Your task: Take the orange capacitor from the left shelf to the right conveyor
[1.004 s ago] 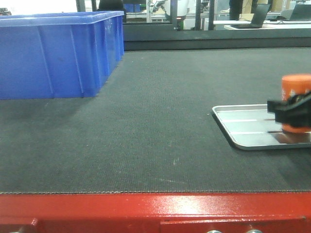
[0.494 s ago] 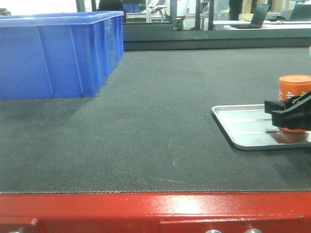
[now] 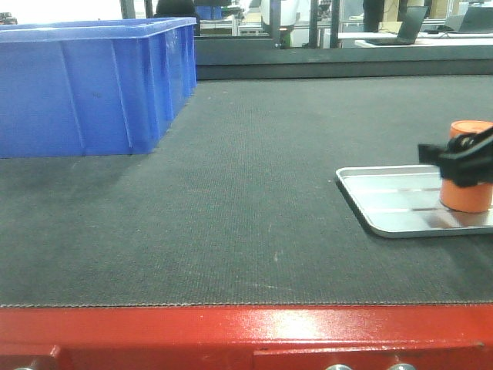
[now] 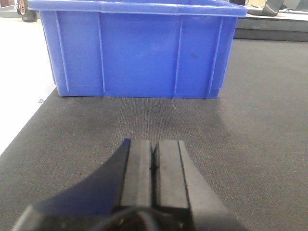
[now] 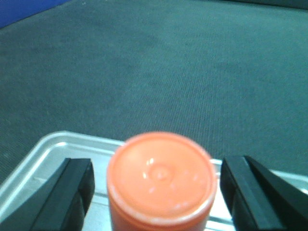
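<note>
The orange capacitor (image 3: 467,165) stands upright in the shallow silver tray (image 3: 385,202), toward the tray's right part, with its base on the tray floor. The tray lies flat on the right conveyor (image 3: 246,193), at the belt's right edge as the front view shows it. The right gripper (image 5: 156,192) straddles the capacitor from above and behind: its two black fingers (image 5: 62,192) sit one on each side of the orange body, spread wide, with a clear gap between each finger and the can, so it grips nothing. In the front view the black finger crosses in front of the capacitor's upper part.

The left gripper (image 4: 154,166) is held low and level over the belt's left side, pointing at the blue crate (image 4: 137,48), its pads pressed together and holding nothing. The crate rests on the belt's far left corner.
</note>
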Action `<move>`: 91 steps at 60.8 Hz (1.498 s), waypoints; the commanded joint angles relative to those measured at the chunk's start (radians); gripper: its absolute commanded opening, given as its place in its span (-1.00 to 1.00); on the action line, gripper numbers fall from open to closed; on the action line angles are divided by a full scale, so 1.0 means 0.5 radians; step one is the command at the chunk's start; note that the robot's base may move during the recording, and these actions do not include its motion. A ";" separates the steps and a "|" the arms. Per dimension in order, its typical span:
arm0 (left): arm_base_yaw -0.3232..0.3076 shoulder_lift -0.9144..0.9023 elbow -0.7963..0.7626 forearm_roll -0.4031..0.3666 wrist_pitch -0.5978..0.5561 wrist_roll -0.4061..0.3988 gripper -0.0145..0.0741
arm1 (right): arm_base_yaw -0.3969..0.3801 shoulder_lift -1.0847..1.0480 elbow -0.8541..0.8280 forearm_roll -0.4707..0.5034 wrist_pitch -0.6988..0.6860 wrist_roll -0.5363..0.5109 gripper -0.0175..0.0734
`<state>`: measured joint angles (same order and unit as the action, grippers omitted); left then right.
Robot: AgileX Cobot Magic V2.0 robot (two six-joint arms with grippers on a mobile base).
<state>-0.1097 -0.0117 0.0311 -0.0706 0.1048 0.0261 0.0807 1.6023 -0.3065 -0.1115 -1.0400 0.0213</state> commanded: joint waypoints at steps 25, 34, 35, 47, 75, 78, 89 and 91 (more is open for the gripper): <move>-0.001 -0.023 -0.009 -0.007 -0.168 -0.003 -0.96 | -0.006 -1.481 -0.111 -0.019 1.612 0.311 0.51; -0.001 -0.023 -0.009 -0.007 -0.168 -0.003 -0.96 | -0.006 -1.929 -0.223 -0.019 2.162 0.311 0.02; -0.001 -0.023 -0.009 -0.007 -0.168 -0.003 -0.96 | -0.006 -1.961 -0.230 -0.019 2.210 0.311 -0.05; -0.001 -0.023 -0.009 -0.007 -0.168 -0.003 -0.96 | -0.006 -2.324 -0.244 -0.019 2.549 0.311 -0.49; -0.001 -0.023 -0.009 -0.007 -0.168 -0.003 -0.96 | -0.006 -2.519 -0.240 -0.019 2.606 0.309 -0.49; -0.001 -0.023 -0.009 -0.007 -0.168 -0.003 -0.96 | -0.006 -2.519 -0.240 -0.019 2.604 0.309 -0.49; -0.001 -0.023 -0.009 -0.007 -0.168 -0.003 -0.96 | -0.008 -2.519 -0.221 -0.016 2.529 0.309 -0.49; -0.001 -0.023 -0.009 -0.007 -0.168 -0.003 -0.96 | -0.017 -2.523 -0.204 0.000 2.501 0.309 -0.49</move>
<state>-0.1097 -0.0117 0.0311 -0.0706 0.1048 0.0261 0.0807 0.3369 -0.3899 -0.1134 0.3277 0.1739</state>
